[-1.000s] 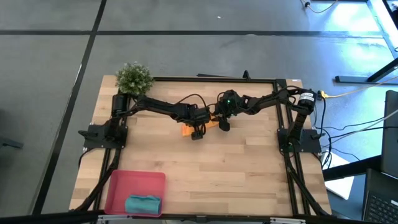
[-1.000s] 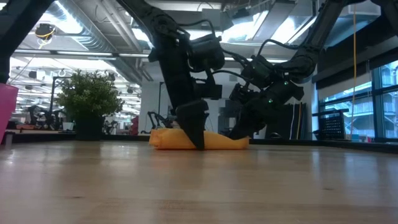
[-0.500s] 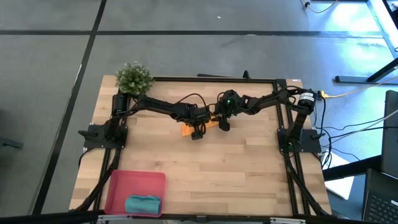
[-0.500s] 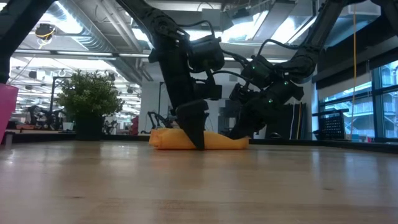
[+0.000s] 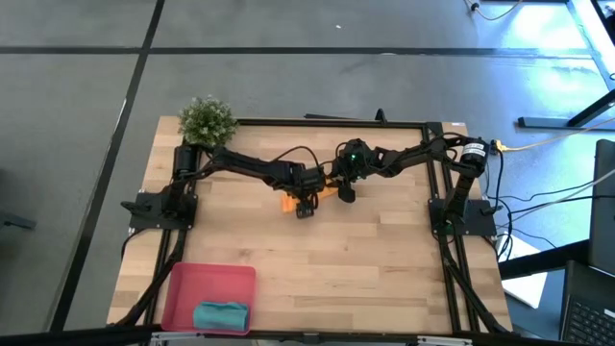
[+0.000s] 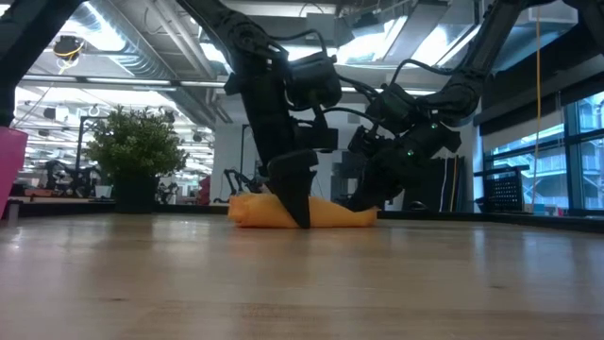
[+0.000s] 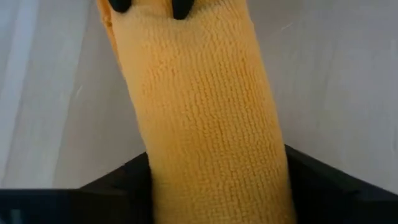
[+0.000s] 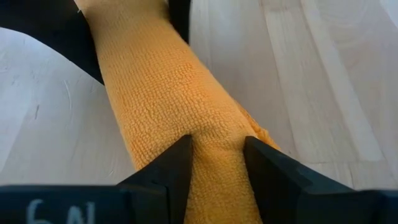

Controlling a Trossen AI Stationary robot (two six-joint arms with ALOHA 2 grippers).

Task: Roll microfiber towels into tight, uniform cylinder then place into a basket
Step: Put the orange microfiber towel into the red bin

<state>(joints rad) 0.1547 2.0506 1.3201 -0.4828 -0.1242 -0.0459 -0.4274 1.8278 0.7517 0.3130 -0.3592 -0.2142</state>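
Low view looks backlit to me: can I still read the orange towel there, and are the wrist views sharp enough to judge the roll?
Low view: bright ceiling lights and windows leave both arms as dark silhouettes, but the orange towel reads clearly on the table. Left wrist view: weave sharp mid-frame, far end softer. Right wrist view: towel texture crisp between the right gripper fingers, and there is some pale glare on the wood.

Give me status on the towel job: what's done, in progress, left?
Done: the rolled teal microfiber towel lies in the shallow red-pink basket. In hand: the left gripper is closing on and the right gripper holds the rolled bright orange microfiber towel on the far middle of the wooden table. Left: carry it to the basket.
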